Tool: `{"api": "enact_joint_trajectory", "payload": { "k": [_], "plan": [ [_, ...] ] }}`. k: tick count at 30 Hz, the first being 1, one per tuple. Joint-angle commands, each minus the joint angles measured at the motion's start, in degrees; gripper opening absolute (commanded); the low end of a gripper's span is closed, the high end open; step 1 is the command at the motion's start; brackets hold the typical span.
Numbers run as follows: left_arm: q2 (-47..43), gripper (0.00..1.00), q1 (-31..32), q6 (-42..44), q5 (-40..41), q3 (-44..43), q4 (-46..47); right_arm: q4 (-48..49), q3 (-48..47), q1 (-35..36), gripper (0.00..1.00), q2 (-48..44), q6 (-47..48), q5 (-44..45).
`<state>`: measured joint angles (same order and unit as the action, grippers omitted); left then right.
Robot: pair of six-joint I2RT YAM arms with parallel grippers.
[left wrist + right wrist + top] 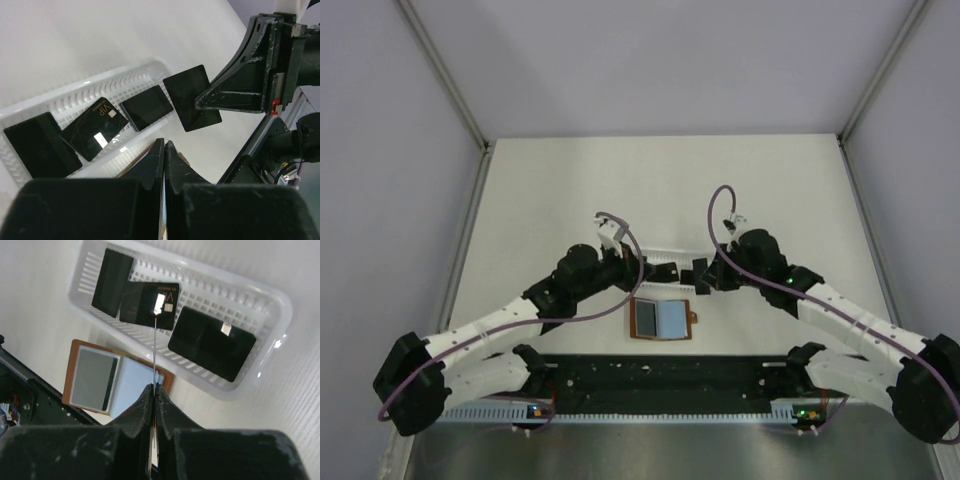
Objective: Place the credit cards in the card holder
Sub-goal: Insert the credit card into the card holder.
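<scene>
The brown card holder (660,320) lies open on the table, its grey and bluish pockets up; it also shows in the right wrist view (95,380). My right gripper (155,386) is shut on a black credit card, seen edge-on as a thin line (155,340), and holds it near the basket's right end. In the left wrist view that card (192,97) hangs tilted from the right gripper (202,102). Three more black cards (212,342) (150,305) (112,282) lie in the white basket. My left gripper (164,146) is shut, with nothing visible in it, over the left part of the basket.
The white slotted basket (665,258) stands just behind the card holder, between the two grippers; its rim also shows in the right wrist view (280,305). A black rail (660,375) runs along the near table edge. Grey walls close in the table on three sides.
</scene>
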<state>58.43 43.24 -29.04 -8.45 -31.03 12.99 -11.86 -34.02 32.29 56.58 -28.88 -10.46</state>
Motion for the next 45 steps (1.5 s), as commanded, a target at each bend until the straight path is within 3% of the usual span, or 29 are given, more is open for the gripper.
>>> {"api": "enact_joint_trajectory", "payload": {
  "k": [1, 6, 13, 26, 45],
  "plan": [
    [-0.78, 0.0, 2.99, -0.84, 6.43, 3.07, 0.27, -3.27, -0.79, 6.81, 0.0, 2.83, -8.54, 8.79],
    [1.32, 0.0, 4.48, -2.95, 2.65, 7.02, 5.71, 2.27, 1.94, 12.44, 0.0, 2.14, -15.93, 7.83],
    [7.3, 0.0, 8.17, -3.57, 2.12, 7.73, 9.24, 3.69, 3.96, 13.5, 0.0, 1.52, -20.68, 2.99],
    [12.75, 0.0, 10.63, -0.67, 0.8, 5.01, 11.26, -2.12, 6.33, 14.29, 0.0, 1.09, -21.57, -1.32],
    [23.21, 0.0, 15.46, 0.91, -0.87, 0.71, 13.72, -2.91, 8.53, 14.38, 0.0, 3.01, -20.95, 1.93]
  ]
}}
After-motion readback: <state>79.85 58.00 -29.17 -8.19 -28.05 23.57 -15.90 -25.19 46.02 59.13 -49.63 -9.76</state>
